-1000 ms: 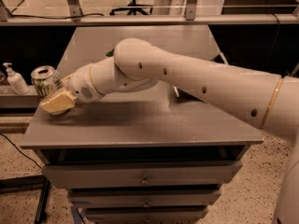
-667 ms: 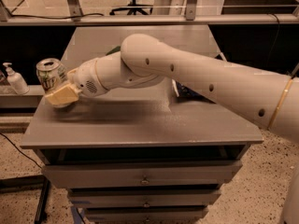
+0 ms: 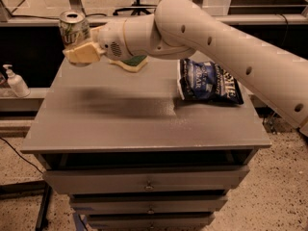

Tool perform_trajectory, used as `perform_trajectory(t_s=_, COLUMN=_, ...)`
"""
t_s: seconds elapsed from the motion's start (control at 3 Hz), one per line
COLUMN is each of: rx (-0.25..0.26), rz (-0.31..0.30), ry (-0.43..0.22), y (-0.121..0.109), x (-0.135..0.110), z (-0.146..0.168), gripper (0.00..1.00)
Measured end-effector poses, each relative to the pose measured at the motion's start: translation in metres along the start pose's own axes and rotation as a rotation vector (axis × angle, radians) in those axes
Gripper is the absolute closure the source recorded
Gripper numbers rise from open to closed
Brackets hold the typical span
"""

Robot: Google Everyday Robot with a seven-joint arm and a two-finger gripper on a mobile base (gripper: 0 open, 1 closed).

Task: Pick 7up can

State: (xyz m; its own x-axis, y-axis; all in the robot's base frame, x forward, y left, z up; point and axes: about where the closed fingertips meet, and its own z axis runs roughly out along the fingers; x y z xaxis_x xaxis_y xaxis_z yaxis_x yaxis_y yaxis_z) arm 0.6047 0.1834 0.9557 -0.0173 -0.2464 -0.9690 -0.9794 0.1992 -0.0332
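Observation:
The 7up can (image 3: 73, 29), green and white with a silver top, is upright in the air above the far left corner of the grey cabinet top (image 3: 120, 114). My gripper (image 3: 82, 49) is shut on the can, its cream-coloured fingers (image 3: 83, 55) clamped around the lower half. The white arm reaches in from the right across the cabinet.
A blue crinkly snack bag (image 3: 208, 82) lies on the right of the top. A yellow and green sponge (image 3: 129, 63) lies at the back, partly behind my wrist. A white pump bottle (image 3: 16, 82) stands on a ledge to the left. Drawers sit below the top.
My gripper has risen with the can in it, lifting it off the surface and carrying it up and toward the back. The snack bag and sponge now show.

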Motion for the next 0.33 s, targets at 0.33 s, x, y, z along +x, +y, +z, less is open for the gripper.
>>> perform_trajectory(t_s=0.33, rx=0.000, rz=0.000, ry=0.000, y=0.0001, x=0.0000, z=0.0001, gripper=1.00)
